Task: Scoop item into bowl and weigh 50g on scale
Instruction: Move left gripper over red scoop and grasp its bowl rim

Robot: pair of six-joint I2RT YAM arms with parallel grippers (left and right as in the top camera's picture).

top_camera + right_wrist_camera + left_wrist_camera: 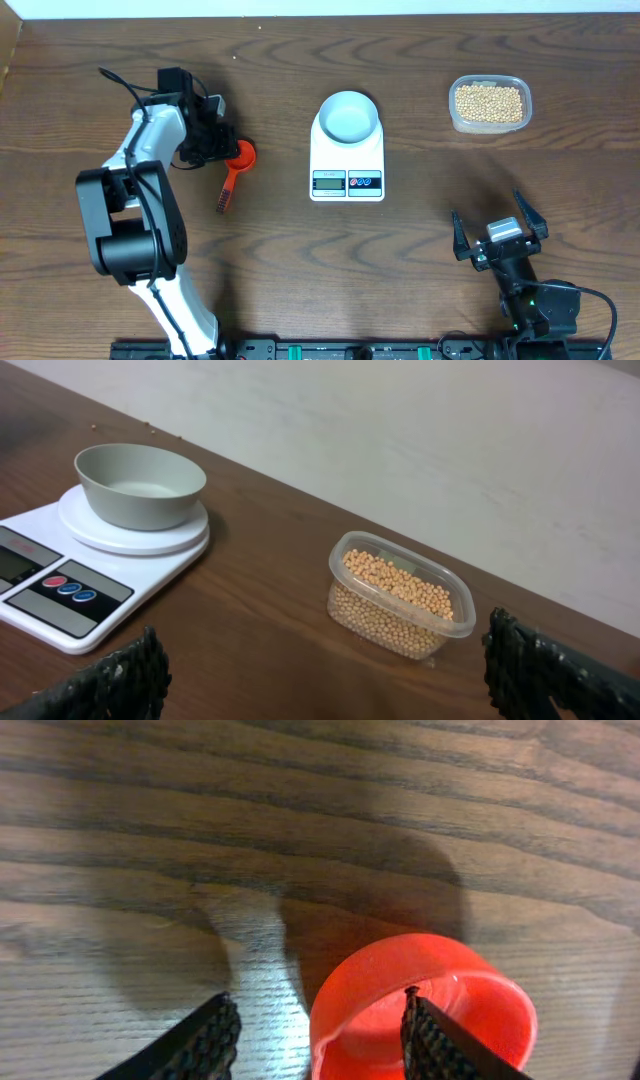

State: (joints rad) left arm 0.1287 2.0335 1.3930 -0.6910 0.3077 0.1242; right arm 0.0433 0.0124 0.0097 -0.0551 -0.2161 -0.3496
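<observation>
I see a dark brown wood-grain table (pixel 300 290) filling my overhead feed. Along its far edge it meets a plain off-white wall (pixel 420 440). The light is soft and even, leaving blurred shadows and a faint sheen on the grain.

A white scale (pixel 347 156) sits mid-desk (pixel 400 270), its display and buttons on the near edge, with 1 pale bowl (pixel 349 116) on its platform. Well to the right, near the far edge, a clear tub (pixel 490 129) holds tan beans (pixel 489 102). Left of the scale lies a red scoop (pixel 231 178), cup away, handle pointing back toward the robot. The left gripper (pixel 222 146) is at the cup. The right gripper (pixel 488 210) hovers near the front edge, jaws spread wide.
</observation>
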